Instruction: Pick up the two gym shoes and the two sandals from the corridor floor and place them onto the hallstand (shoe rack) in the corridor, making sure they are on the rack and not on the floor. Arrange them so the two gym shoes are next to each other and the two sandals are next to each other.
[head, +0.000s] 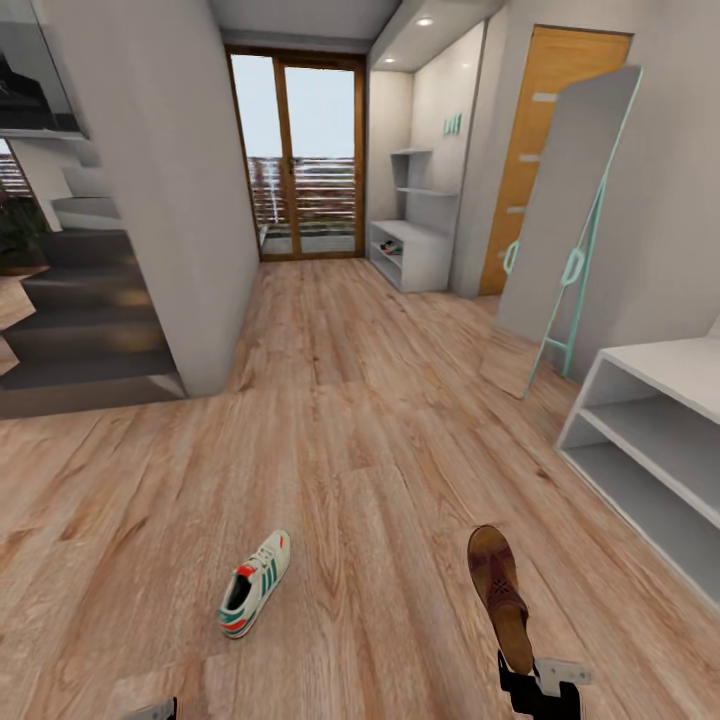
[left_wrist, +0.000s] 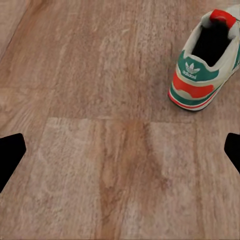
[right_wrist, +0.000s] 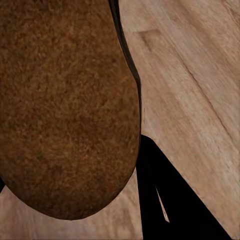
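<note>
1 sandal (head: 499, 593) held by right end effector (head: 540, 690); 1 gym shoe (head: 255, 583) on floor (head: 350, 420).

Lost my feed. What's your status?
Right hand shut on sandal, lifted. Left hand open, empty. Gym shoe on corridor floor. Hallstand far down corridor.

The floor (head: 350, 400) is matt wood-grain plank. The sandal (head: 497, 590) shows rough, grainy brown leather, matt throughout. The gym shoe (head: 254, 583) looks of smooth white material with green and red-orange panels.
</note>
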